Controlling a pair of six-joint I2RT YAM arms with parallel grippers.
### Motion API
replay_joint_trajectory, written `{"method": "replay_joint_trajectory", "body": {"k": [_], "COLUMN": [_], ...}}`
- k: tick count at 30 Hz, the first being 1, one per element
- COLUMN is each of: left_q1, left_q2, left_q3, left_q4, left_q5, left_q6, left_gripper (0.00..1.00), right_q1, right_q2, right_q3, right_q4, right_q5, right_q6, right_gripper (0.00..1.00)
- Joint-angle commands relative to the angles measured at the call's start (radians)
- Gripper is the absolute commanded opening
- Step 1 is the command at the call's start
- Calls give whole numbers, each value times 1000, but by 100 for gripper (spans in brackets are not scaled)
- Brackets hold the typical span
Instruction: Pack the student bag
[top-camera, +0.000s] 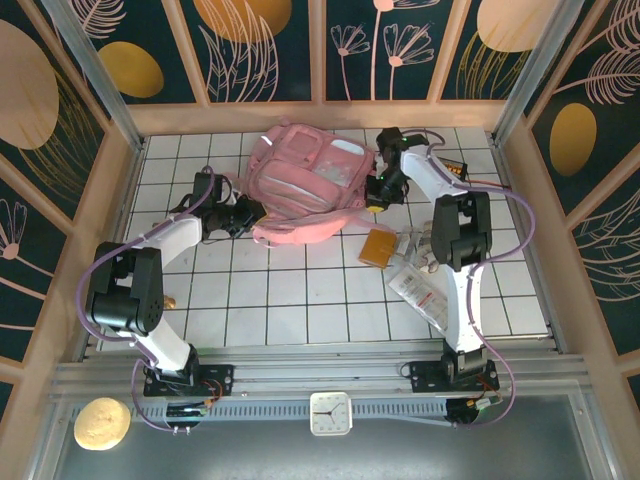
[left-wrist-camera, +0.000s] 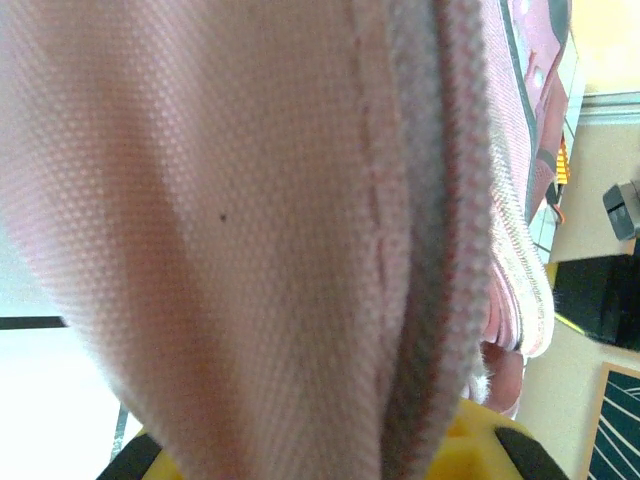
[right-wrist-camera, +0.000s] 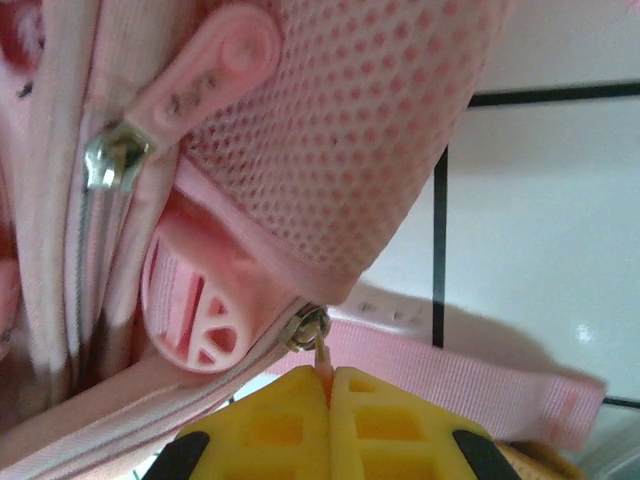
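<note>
The student bag (top-camera: 305, 185) is a soft pink backpack lying on the white tiled table at the back centre. My left gripper (top-camera: 248, 215) sits at its left edge; in the left wrist view pink woven fabric (left-wrist-camera: 250, 230) runs down between the yellow fingers (left-wrist-camera: 475, 440), so that gripper (left-wrist-camera: 310, 462) is shut on it. My right gripper (top-camera: 377, 192) is at the bag's right side. In the right wrist view it (right-wrist-camera: 328, 385) is shut on a thin pink zip pull (right-wrist-camera: 325, 358) hanging from a metal slider (right-wrist-camera: 305, 328), under a mesh pocket (right-wrist-camera: 350, 130).
A brown wallet-like item (top-camera: 378, 246) and clear plastic packets (top-camera: 420, 288) lie right of the bag, near the right arm. A pink strap (right-wrist-camera: 470, 380) trails across the tiles. Wooden walls (top-camera: 520, 190) close in the table. A second zip pull (right-wrist-camera: 200, 60) sits higher on the bag.
</note>
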Motion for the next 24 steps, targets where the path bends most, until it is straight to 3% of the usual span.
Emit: {"method": "replay_joint_trajectory", "body": {"k": [1, 6, 7, 8, 9, 10, 11, 15, 18, 21, 24], "left_q1": [25, 24, 24, 24, 24, 24, 24, 23, 23, 20, 3], "left_q2": [-27, -37, -41, -47, -56, -67, -81, -152, -187, -185, -134], "left_q3": [15, -78, -93, -103, -110, -112, -112, -72, -25, 28, 103], "left_q4": [40, 157, 166, 159, 141, 119, 92, -52, -136, -173, -240], "left_q5": [33, 76, 79, 73, 63, 52, 40, -32, -67, -71, -107], "left_q6": [47, -43, -49, -47, -36, -24, -10, 42, 63, 76, 128], "left_gripper": [0, 0, 2, 22, 55, 94, 99, 99, 99, 99, 99], "right_q1": [-41, -39, -38, -39, -38, -37, -36, -37, -33, -10, 42], "right_q2": [28, 11, 15, 24, 27, 22, 6, -109, -191, -193, -132], "right_q3": [75, 105, 115, 128, 134, 128, 107, -5, -75, -83, -36], "right_q4": [12, 68, 63, 45, 27, 17, 11, 33, 108, 181, 211], "right_q5": [76, -33, -39, -48, -55, -54, -50, -32, -113, -227, -258], "right_q6": [-37, -28, -26, -28, -29, -30, -30, 5, 66, 147, 201], "right_gripper": [0, 0, 6, 18, 27, 33, 37, 44, 45, 45, 45]}}
